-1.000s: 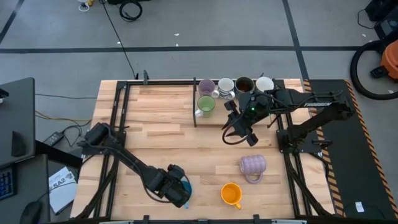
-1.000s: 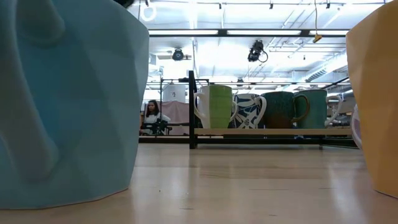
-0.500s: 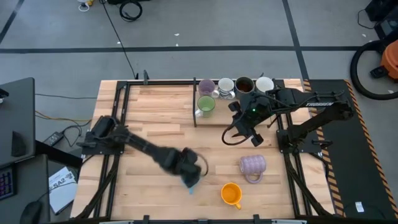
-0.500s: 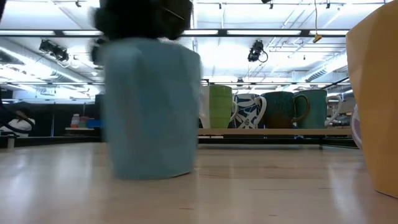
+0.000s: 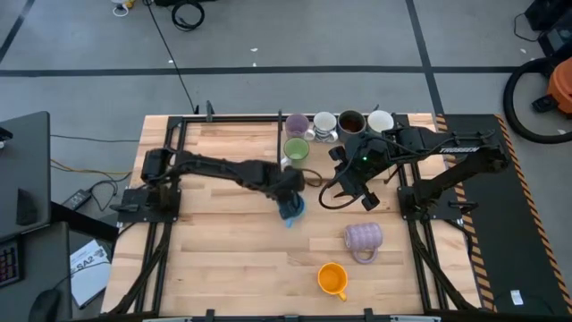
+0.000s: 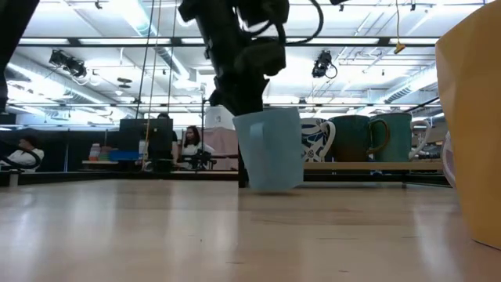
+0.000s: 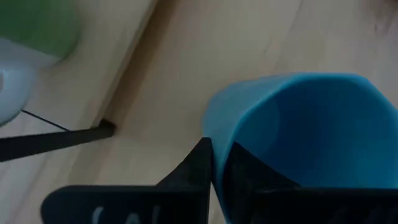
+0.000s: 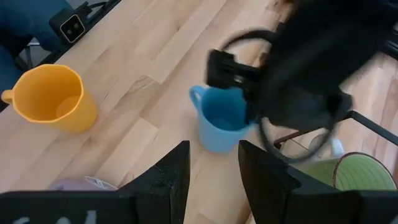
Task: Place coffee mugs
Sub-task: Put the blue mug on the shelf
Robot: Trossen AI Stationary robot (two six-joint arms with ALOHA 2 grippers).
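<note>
Since a second ago, carried from the table's (image 5: pixel 214 241) seven-o'clock corner to just off centre, the blue mug (image 5: pixel 291 209), rim pinched tight in the left gripper (image 5: pixel 288 190), just short of the rack (image 5: pixel 353 176) at twelve o'clock. Counted left to right: one blue held, four racked mugs visible from above — green (image 5: pixel 296 150), lilac (image 5: pixel 298 126), white (image 5: pixel 324 123), dark brown (image 5: pixel 350 122) — one more white (image 5: pixel 381 121) at one o'clock, then orange (image 5: pixel 332 279) and ribbed lavender (image 5: pixel 364 238) loose near five o'clock. Parted and empty at two o'clock, the right gripper (image 5: pixel 350 192), unmoved.

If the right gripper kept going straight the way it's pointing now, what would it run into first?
Most likely the blue mug, held at its rim by the left gripper. It sits straight ahead between the fingers of the right gripper, with bare tabletop before it. Depth is hard to judge.
</note>
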